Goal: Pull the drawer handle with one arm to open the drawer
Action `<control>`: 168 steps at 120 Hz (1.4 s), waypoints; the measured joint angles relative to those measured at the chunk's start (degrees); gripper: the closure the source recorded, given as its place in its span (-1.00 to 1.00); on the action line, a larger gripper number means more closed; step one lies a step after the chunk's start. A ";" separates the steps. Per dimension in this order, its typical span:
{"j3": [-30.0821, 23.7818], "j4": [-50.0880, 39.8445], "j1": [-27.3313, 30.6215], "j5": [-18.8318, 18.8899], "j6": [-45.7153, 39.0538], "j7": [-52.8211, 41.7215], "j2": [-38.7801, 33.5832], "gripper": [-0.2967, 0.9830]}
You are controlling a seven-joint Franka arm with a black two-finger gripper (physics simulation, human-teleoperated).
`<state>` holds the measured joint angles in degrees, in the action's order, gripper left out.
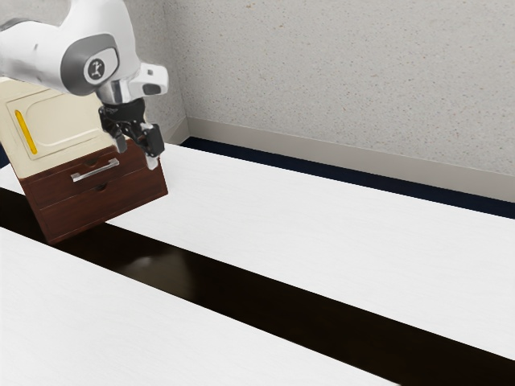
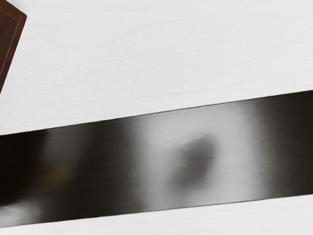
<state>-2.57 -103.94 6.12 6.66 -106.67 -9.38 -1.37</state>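
1. The silver bar handle (image 1: pixel 95 170) is fixed across the front of the upper drawer (image 1: pixel 55 187), which sits flush in the dark brown wooden cabinet (image 1: pixel 102 211), closed.
2. The black two-finger gripper (image 1: pixel 137 155) is apart from the handle, higher in the exterior view and toward that view's right. Its two fingers stand open with a clear gap between them, holding nothing. How far in front of the drawer they are is hard to judge.
3. The gripper covers part of the cream door (image 1: pixel 68 117) above the drawers and some of the upper drawer's end nearest the exterior view's right. The yellow handle (image 1: pixel 26 133) on the cream door is in plain sight.
4. The exterior view's left edge cuts off part of the cream door's section; the white arm (image 1: pixel 36 52) runs out of the picture too.
5. In the wrist view, a brown wooden corner (image 2: pixel 9 34) is cut off by the picture's edge; which part of the cabinet it is, I cannot tell.
6. Blurred reflections on the table's dark strip (image 2: pixel 288 152) are too vague to name.
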 joint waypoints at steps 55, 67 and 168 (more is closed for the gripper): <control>10.82 -1.52 2.34 3.83 -16.42 -19.68 7.28 -0.54; 10.91 -1.07 1.73 3.90 -18.58 -23.06 8.77 -0.54; 12.91 0.32 5.57 5.04 -31.65 -38.76 16.68 -0.32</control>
<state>10.34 -103.62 11.69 11.70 -138.32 -48.14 15.31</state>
